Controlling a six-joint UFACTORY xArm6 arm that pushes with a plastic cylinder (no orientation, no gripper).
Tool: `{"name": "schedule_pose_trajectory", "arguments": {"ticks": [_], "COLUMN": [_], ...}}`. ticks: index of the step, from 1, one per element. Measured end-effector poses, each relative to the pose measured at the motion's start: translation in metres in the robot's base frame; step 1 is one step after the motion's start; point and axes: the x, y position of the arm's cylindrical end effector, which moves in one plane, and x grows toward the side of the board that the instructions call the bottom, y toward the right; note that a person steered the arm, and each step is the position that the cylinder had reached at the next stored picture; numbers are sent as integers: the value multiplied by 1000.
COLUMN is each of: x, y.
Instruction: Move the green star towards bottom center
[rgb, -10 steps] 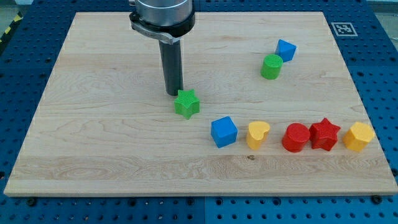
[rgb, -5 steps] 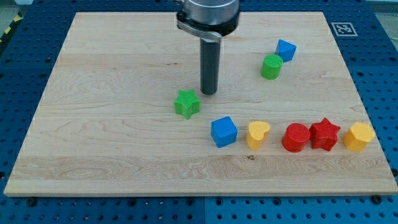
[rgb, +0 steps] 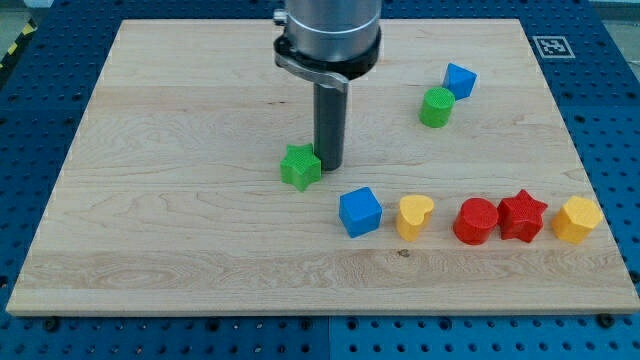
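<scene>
Small green star (rgb: 300, 167), likely light rigid plastic, slides easily; my tip (rgb: 329, 165), bare rod gripping nothing, seemingly touching its right side; push from top edge

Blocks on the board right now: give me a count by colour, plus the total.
Green: 2, star and cylinder
Blue: 2, and
Yellow: 2, heart and
Red: 2, and star
Total: 8

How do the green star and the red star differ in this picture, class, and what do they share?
The green star lies near the board's middle, with my tip right at its right side; the red star sits far right, away from the tip. The green star stands alone; the red star is wedged between a red block and a yellow block. Both are ridged star shapes.
</scene>
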Motion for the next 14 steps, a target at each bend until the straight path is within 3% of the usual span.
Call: {"name": "schedule_pose_trajectory", "arguments": {"ticks": [2, 3, 5, 14], "x": [-1, -21, -10, 39], "y": [-39, -61, -97, -33]}}
